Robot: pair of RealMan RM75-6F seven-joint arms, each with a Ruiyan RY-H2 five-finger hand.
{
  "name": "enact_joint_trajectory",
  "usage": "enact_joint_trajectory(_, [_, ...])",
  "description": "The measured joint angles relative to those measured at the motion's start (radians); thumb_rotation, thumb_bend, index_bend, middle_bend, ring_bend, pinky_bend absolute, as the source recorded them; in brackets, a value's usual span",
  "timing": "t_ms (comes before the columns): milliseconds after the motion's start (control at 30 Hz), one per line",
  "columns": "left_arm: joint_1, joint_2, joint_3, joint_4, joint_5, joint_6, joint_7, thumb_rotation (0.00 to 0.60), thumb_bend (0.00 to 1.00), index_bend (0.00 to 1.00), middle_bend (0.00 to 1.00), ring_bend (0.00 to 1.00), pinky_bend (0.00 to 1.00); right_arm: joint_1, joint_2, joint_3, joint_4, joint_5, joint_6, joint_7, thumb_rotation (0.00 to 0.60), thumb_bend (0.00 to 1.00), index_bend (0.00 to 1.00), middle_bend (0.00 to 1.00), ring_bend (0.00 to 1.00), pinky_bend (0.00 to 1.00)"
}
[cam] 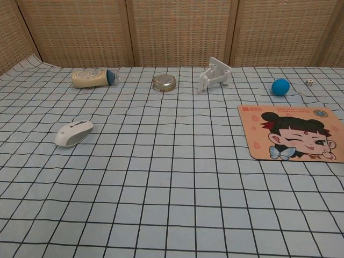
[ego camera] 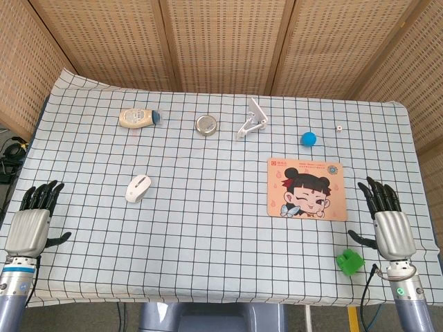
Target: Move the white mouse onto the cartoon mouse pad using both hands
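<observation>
Two hands idle at the near counter edge; mouse and pad lie well apart.

Left hand (ego camera: 33, 225) hovers palm-down at the near left edge of the checked cloth, fingers spread wide, holding nothing. Right hand (ego camera: 387, 220) hovers likewise at the near right edge, fingers wide, holding nothing. White mouse (ego camera: 138, 187) lies on the counter (ego camera: 208, 228) left of centre, touching neither hand. Cartoon mouse pad (ego camera: 307, 188) lies flat on the right side, nothing on it. Along the far side: cream bottle (ego camera: 138, 117) on its side, round tin (ego camera: 206, 124), white bracket (ego camera: 252, 119), blue ball (ego camera: 309, 138), small die (ego camera: 339, 128). Green block (ego camera: 350, 261) sits near the right hand.
</observation>
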Motion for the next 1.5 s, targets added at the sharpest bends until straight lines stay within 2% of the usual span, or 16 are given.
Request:
enact_joint_trajectory(400, [-0.002, 0.001, -0.006, 0.002, -0.007, -0.003, -0.005, 0.6, 0.0, 0.0, 0.0, 0.0, 0.0, 0.016, 0.001, -0.01, 0.014, -0.017, -0.031, 0.018, 0.6, 0.06, 0.0, 0.0, 0.0, 0.0])
enact_joint_trajectory(833, [-0.009, -0.009, -0.02, 0.021, -0.032, -0.015, -0.01, 0.6, 0.0, 0.0, 0.0, 0.0, 0.0, 0.062, -0.035, 0.011, 0.067, 0.024, -0.104, 0.012, 0.6, 0.06, 0.0, 0.0, 0.0, 0.0])
enact_joint_trajectory(1133, [-0.022, -0.023, -0.02, 0.022, -0.035, -0.028, 0.01, 0.6, 0.0, 0.0, 0.0, 0.0, 0.0, 0.045, -0.033, 0.018, 0.08, 0.009, -0.043, 0.032, 0.6, 0.06, 0.0, 0.0, 0.0, 0.0])
enact_joint_trajectory(1333, [-0.068, -0.06, -0.048, 0.017, -0.095, -0.079, 0.07, 0.6, 0.02, 0.0, 0.0, 0.0, 0.0, 0.044, -0.019, 0.015, 0.067, 0.0, -0.043, 0.053, 0.6, 0.06, 0.0, 0.0, 0.0, 0.0])
enact_joint_trajectory(1500, [-0.147, -0.118, -0.095, 0.014, -0.183, -0.142, 0.161, 0.6, 0.04, 0.0, 0.0, 0.0, 0.0, 0.042, -0.012, 0.011, 0.06, -0.008, -0.036, 0.058, 0.6, 0.06, 0.0, 0.0, 0.0, 0.0])
